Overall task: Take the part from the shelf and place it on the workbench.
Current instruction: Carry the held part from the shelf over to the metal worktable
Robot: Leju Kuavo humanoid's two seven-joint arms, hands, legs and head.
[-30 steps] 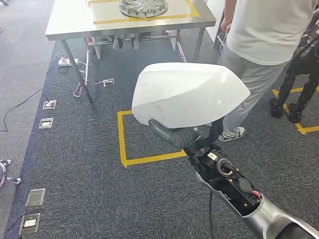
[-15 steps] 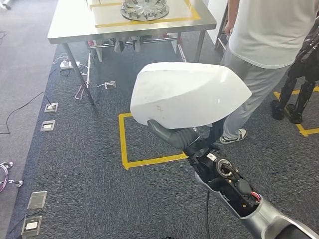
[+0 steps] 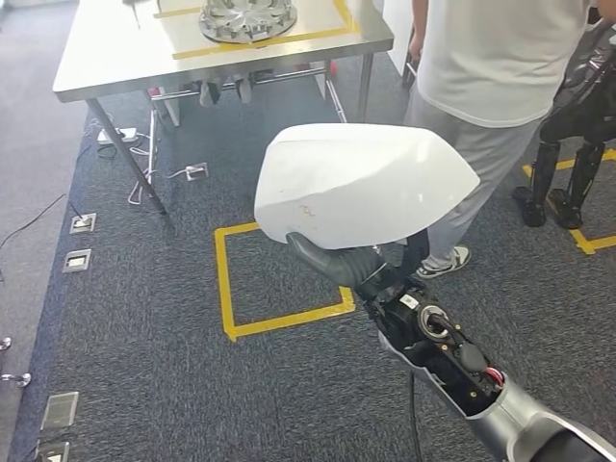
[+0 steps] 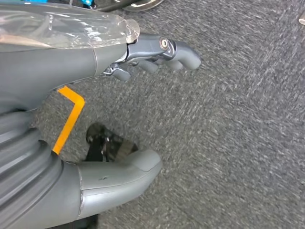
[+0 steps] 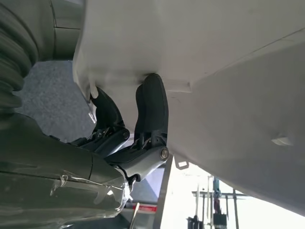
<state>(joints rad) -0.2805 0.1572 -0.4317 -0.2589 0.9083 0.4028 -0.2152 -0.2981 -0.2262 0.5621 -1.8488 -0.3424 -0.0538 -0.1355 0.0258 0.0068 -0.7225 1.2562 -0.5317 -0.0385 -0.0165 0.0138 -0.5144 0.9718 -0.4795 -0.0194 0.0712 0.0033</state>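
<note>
Here, my right hand [image 3: 363, 268] grasps the white part [image 3: 363, 183] from beneath, fingers [image 5: 151, 105] hooked into its underside, so the shell rides clear of the carpet during transit. The part hangs mid-air, well short of the worktop [image 3: 109, 58] at eleven o'clock. Its long axis runs nine-to-three, tapered end toward three. My left hand [image 4: 118, 109] hangs released, fingers apart, above the floor.

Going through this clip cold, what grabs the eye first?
The large white part, mid-frame in the head view, carried above the carpet by the right hand, whose dark fingers press against its underside. Beyond it, a yellow tape square marks the floor before the steel workbench, where a round metal piece sits. A person in a white shirt stands to the right.
</note>
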